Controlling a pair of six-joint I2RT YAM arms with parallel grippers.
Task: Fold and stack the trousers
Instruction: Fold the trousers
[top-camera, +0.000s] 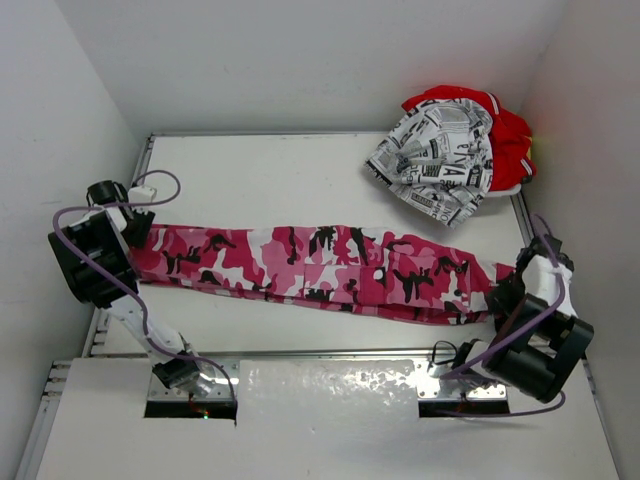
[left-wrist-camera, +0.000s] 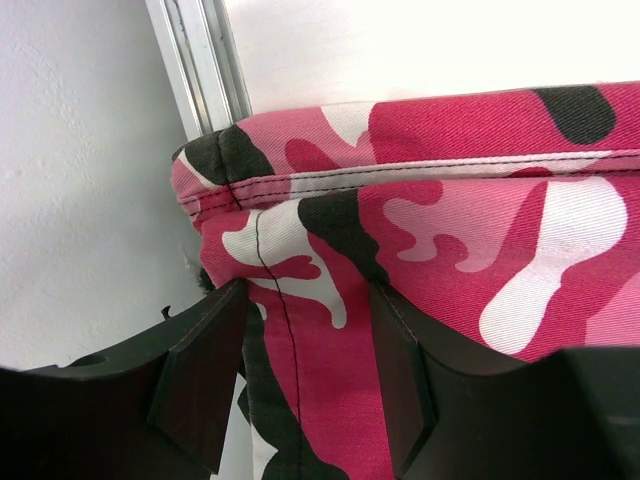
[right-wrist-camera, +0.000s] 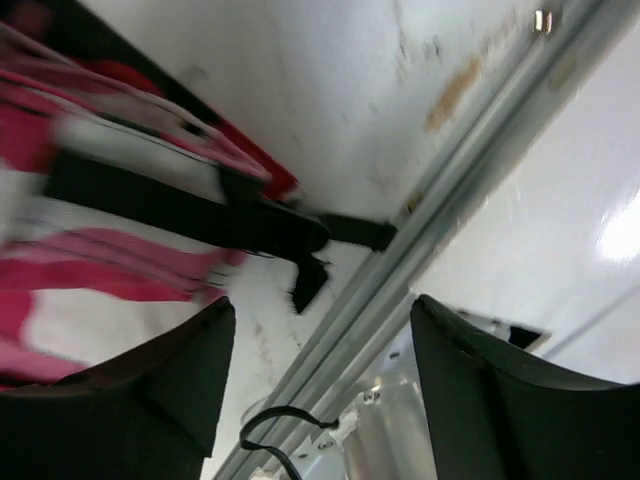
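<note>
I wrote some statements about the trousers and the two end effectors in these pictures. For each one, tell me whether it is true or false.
1. The camouflage trousers lie stretched out across the table from left to right. True.
2. The newsprint trousers lie under the red trousers. False: the newsprint pair lies on top of the red pair, in the far right corner.
3. The left end effector has camouflage cloth between its fingers. True.
4. The right end effector holds the red trousers. False: it is open with nothing between its fingers, beside the right end of the camouflage pair.
</note>
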